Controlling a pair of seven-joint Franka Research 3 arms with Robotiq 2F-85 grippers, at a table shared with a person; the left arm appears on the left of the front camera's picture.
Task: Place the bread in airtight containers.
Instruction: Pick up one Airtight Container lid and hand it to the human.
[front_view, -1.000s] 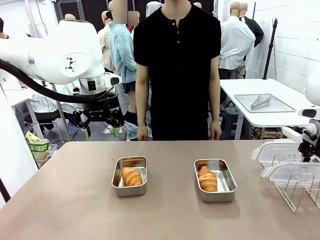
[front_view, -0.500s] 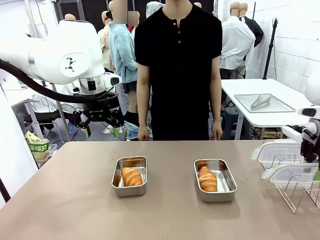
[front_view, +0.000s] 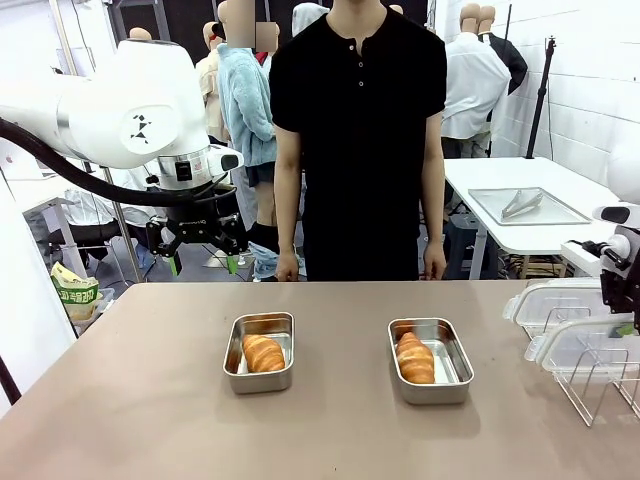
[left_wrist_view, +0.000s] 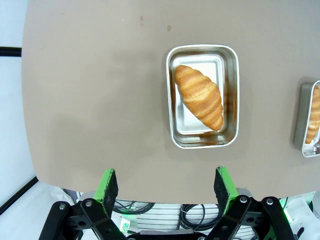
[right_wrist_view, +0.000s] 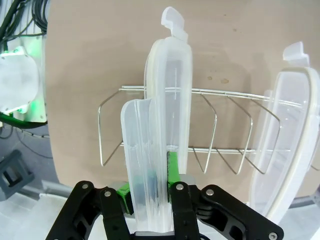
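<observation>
The hand (right_wrist_view: 150, 187) rises from the bottom middle of the frame, its black fingers pressed against both faces of a clear whitish lid (right_wrist_view: 167, 100). A green pad (right_wrist_view: 172, 167) shows against the lid's right side. The lid stands on edge in a wire rack (right_wrist_view: 225, 93), its tab reaching the top middle. A second lid (right_wrist_view: 295, 125) stands on edge at the right end of the rack, well apart from the first. The rack sits on a brown surface (right_wrist_view: 90, 50). At the far left, off the surface's edge, are dark cables (right_wrist_view: 25, 15) and a blurred white object (right_wrist_view: 17, 80) lit green.
</observation>
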